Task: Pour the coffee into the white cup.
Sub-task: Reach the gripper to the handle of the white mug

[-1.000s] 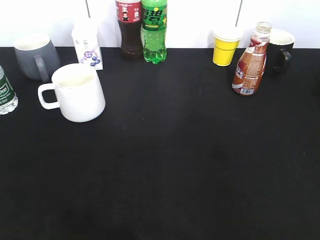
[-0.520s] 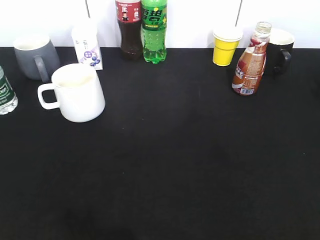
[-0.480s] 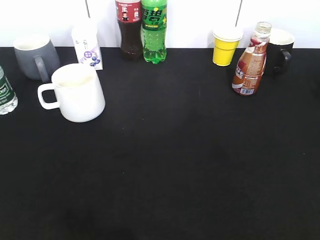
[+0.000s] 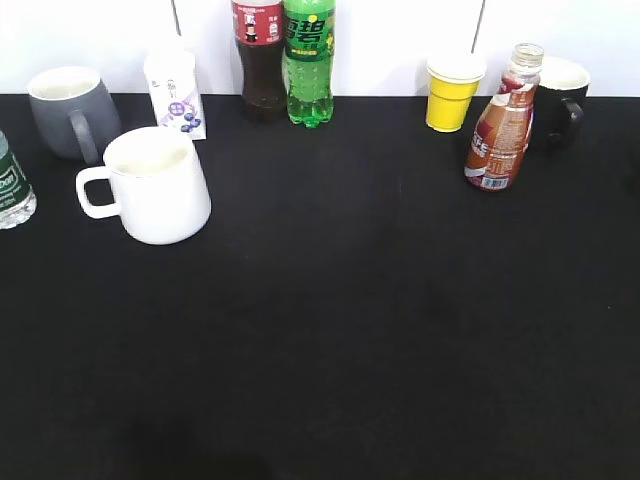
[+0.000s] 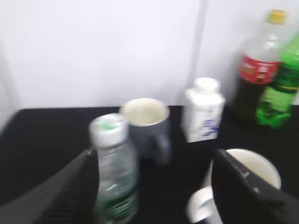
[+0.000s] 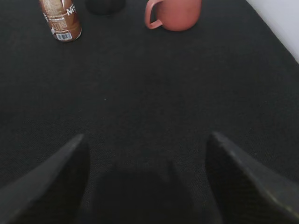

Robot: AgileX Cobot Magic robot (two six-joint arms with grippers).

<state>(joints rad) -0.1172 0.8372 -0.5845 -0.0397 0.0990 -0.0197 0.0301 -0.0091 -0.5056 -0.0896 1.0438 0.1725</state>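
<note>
The coffee bottle, brown with a red-and-white label and a clear cap, stands upright at the back right of the black table; the right wrist view shows its lower part far ahead at upper left. The white cup stands at the left, handle pointing left; in the left wrist view it sits partly behind the right finger. My left gripper is open and empty, high over the table. My right gripper is open and empty above bare cloth. Neither gripper shows in the exterior view.
A grey mug, a white carton, a cola bottle, a green soda bottle, a yellow paper cup and a black mug line the back. A water bottle stands at the left edge. A reddish mug lies right of the coffee.
Nothing on the table has moved in the exterior view. The left wrist view is blurred, so that camera is moving.
</note>
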